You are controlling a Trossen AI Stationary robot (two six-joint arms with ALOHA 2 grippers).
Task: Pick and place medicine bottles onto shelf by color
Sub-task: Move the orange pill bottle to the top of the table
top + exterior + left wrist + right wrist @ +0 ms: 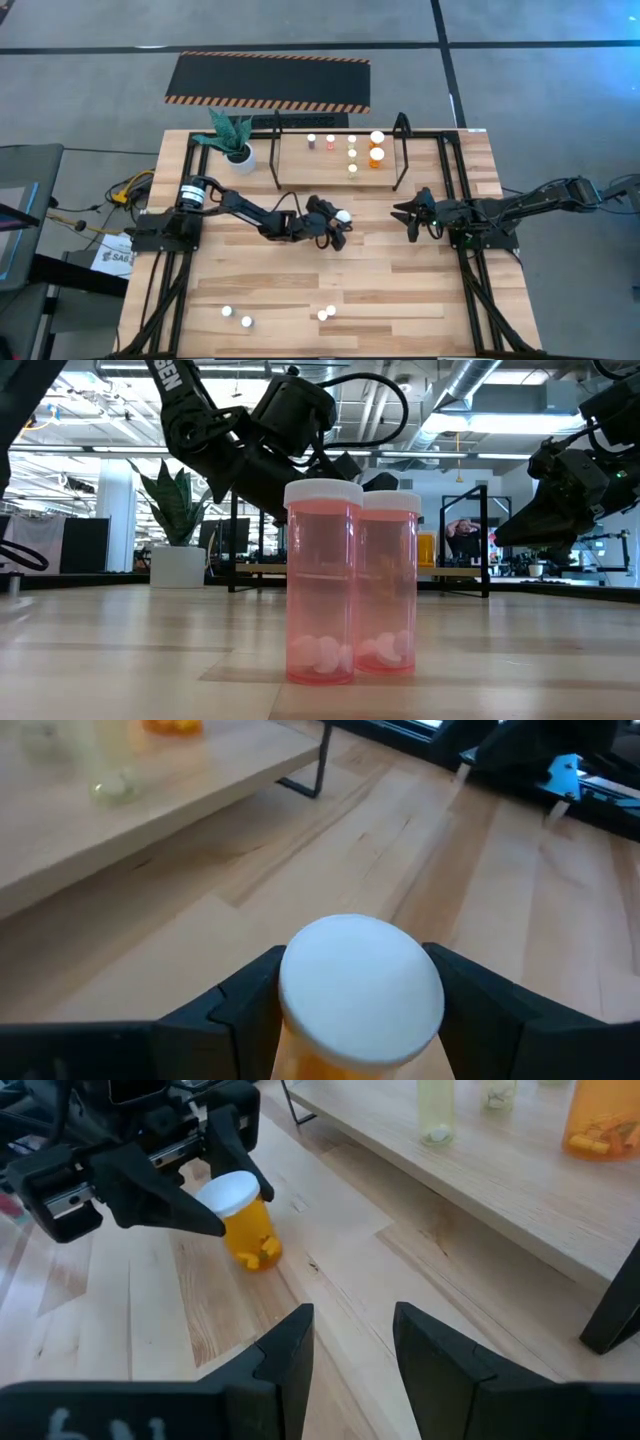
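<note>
In front of shelf, mid tabletop: left gripper holds orange bottle, carry to shelf under way by look of it.
- Shelf: orange bottles sit at its right end; judge that spot the target. Lift clear of shelf board edge, keep bottle upright, set down beside like colour, not touching.
- Right gripper: waits right of shelf front, fingers slightly apart, empty.
- Left fingers: half open, clamped either side of bottle below white cap.
</note>
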